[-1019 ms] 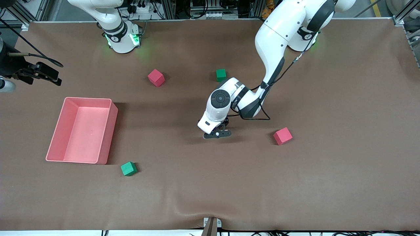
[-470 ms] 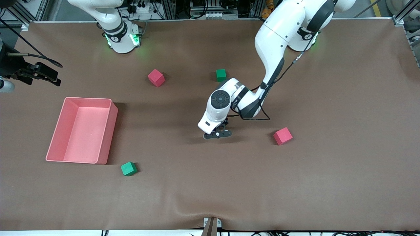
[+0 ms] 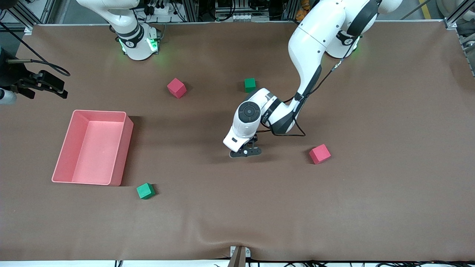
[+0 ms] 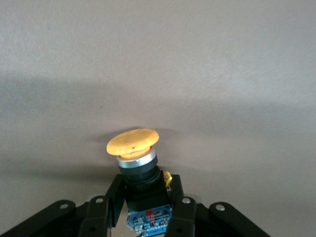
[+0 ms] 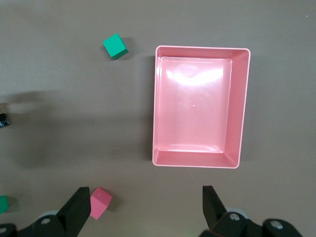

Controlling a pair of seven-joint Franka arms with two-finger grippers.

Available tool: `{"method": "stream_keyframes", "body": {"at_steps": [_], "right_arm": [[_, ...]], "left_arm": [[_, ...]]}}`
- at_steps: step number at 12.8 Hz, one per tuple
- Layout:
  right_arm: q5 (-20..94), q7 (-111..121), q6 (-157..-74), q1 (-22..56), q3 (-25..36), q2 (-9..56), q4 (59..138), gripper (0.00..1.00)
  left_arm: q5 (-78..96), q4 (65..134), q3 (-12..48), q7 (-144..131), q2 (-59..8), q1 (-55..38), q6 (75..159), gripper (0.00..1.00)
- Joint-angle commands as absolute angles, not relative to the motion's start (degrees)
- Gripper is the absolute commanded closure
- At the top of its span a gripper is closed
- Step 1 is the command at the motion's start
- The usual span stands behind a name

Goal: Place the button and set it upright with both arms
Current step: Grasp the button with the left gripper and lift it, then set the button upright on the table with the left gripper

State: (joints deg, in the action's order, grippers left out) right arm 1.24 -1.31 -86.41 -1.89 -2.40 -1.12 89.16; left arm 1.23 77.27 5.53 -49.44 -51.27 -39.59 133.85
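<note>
Clenching the button (image 4: 139, 168) by its black body, our left hand (image 3: 245, 152) sits low over the middle of the table (image 3: 371, 204), the orange cap poking out past the fingers (image 4: 180, 210). Our right hand (image 5: 143, 207) waits high over the pink bin (image 5: 242, 98) at the right arm's end, its fingers spread wide and holding nothing. We see red and green cubes scattered around.
</note>
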Motion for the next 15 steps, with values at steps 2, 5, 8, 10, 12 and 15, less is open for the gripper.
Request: {"method": "stream_keyframes", "body": {"at_steps": [2,5,8,10,12,15], "right_arm": [[0.44,-0.97,-85.96,-2.29,-2.46,-0.79,88.68,0.0],[0.44,-1.05,-84.47,-2.72,-2.37,-0.79,88.77,0.0],[0.44,-1.05,-84.29,-2.9,-2.37,-0.79,88.77,0.0],[0.44,-1.05,-84.29,-2.81,-2.37,-0.7,88.77,0.0],[0.44,-1.05,-84.29,-2.81,-2.37,-0.62,88.94,0.0],[0.44,-0.97,-84.29,-2.72,-2.37,-0.62,89.21,0.0]], "left_arm": [[-0.35,76.99,4.75,-53.16,-48.35,-41.65,133.68,0.92],[-8.14,77.08,1.42,-65.18,-46.58,-46.74,133.59,1.0],[-16.59,77.08,-3.5,-73.53,-45.88,-52.89,130.45,0.99],[-17.58,77.08,-7.36,-78.56,-45.27,-57.28,126.84,0.96],[-19.06,76.99,-14.37,-89.92,-45.44,-65.08,121.49,0.96],[-24.78,77.34,-18.37,-98.42,-45.7,-73.03,117.44,1.0]]}}
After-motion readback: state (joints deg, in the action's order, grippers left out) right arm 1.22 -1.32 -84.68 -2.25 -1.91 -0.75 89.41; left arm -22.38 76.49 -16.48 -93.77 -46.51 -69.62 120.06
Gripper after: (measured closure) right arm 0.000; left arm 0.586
